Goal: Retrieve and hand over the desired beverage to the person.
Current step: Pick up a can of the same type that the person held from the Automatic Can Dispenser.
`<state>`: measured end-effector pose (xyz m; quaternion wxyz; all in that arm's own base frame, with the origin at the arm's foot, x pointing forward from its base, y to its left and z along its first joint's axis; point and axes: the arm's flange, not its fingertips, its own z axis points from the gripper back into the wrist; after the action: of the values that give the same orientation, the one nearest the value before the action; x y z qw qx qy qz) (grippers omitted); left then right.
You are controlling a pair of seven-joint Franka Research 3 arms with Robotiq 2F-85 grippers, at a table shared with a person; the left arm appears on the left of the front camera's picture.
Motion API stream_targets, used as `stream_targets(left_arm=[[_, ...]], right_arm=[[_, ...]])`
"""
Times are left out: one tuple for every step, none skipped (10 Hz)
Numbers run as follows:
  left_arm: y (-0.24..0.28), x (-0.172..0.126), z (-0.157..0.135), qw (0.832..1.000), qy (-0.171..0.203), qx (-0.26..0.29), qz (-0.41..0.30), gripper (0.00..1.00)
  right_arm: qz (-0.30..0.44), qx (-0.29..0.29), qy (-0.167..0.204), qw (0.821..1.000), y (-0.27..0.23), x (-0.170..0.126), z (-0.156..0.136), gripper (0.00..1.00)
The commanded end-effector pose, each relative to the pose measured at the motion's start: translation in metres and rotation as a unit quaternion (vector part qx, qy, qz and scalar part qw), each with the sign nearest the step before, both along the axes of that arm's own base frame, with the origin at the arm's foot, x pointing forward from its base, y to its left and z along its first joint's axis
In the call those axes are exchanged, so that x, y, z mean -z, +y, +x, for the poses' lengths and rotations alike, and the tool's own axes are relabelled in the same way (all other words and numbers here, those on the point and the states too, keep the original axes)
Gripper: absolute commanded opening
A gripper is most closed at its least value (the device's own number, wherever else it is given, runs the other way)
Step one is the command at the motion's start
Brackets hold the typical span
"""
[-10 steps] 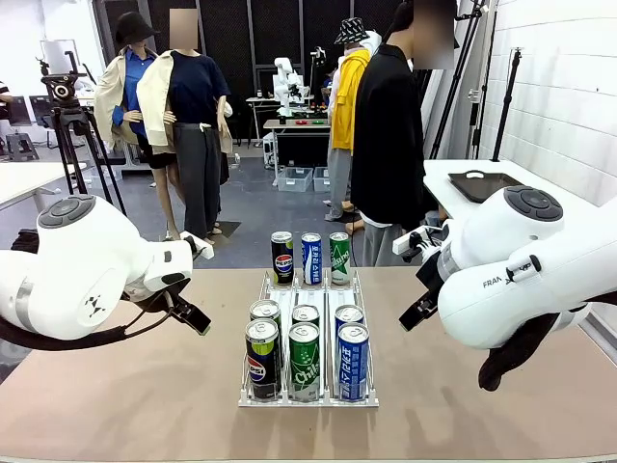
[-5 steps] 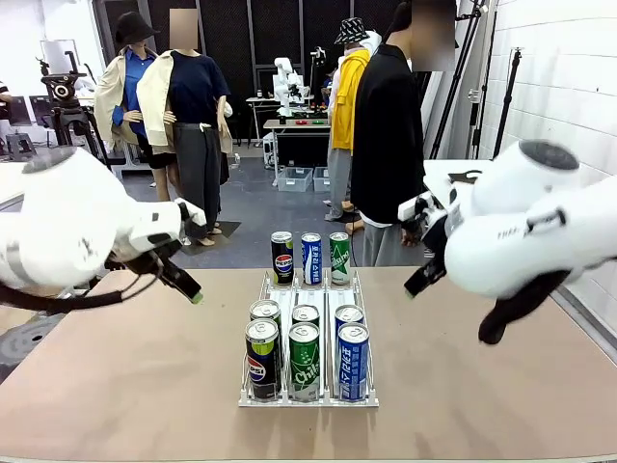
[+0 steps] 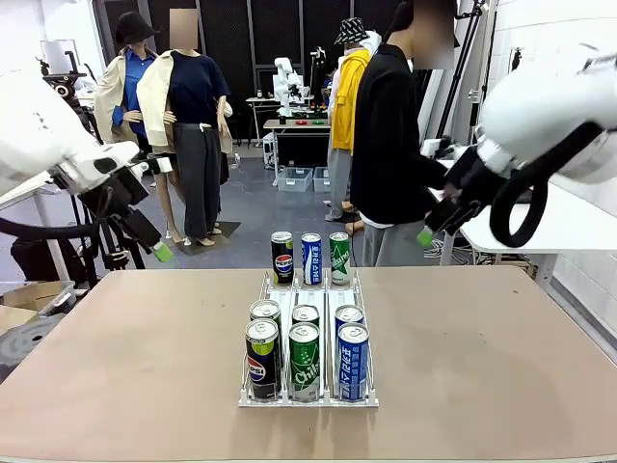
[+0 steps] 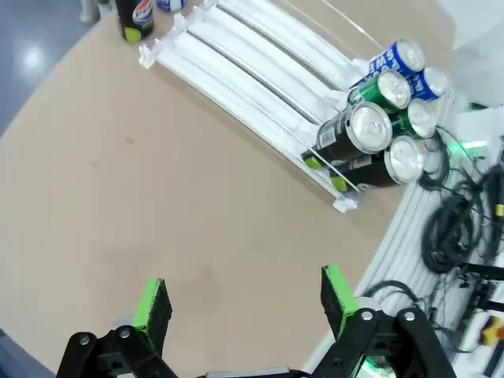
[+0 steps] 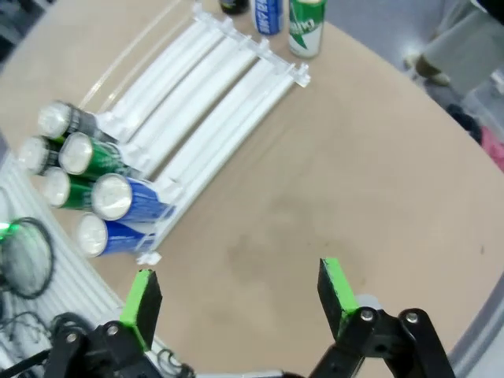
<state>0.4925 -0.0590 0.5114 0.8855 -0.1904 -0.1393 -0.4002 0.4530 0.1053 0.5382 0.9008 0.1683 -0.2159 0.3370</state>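
Green pads apart, my left pincer (image 4: 244,295) and right pincer (image 5: 236,295) hover empty above the desk (image 3: 482,367). The cans (image 3: 305,347) sit racked mid-desk; the person (image 3: 386,145) stands beyond its far edge. No can chosen yet, I judge; both arms are rising, still open.

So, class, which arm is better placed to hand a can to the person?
Probably right: left end effector and right end effector are both open and raised, but the person stands nearer the right one.
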Motion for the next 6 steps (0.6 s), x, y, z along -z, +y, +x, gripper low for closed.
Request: stream_targets(left_arm=[[0.026,-0.006,0.040,0.994,0.070,-0.071,-0.052,1.00],[0.048,-0.010,0.043,0.984,0.097,-0.117,-0.097,1.00],[0.073,-0.013,0.047,0.961,0.129,-0.186,-0.160,1.00],[0.095,-0.017,0.041,0.937,0.149,-0.229,-0.217,1.00],[0.110,-0.020,0.032,0.919,0.153,-0.256,-0.258,1.00],[0.135,-0.026,0.030,0.887,0.143,-0.300,-0.321,1.00]], right_arm=[[0.078,-0.003,0.048,0.996,-0.048,-0.004,0.025,1.00],[0.118,-0.001,0.075,0.990,-0.078,-0.003,0.032,1.00],[0.158,0.010,0.086,0.984,-0.108,-0.002,0.037,1.00],[0.193,0.021,0.097,0.976,-0.135,0.001,0.035,1.00],[0.219,0.027,0.105,0.970,-0.158,0.004,0.031,1.00],[0.260,0.043,0.108,0.959,-0.188,0.013,0.033,1.00]])
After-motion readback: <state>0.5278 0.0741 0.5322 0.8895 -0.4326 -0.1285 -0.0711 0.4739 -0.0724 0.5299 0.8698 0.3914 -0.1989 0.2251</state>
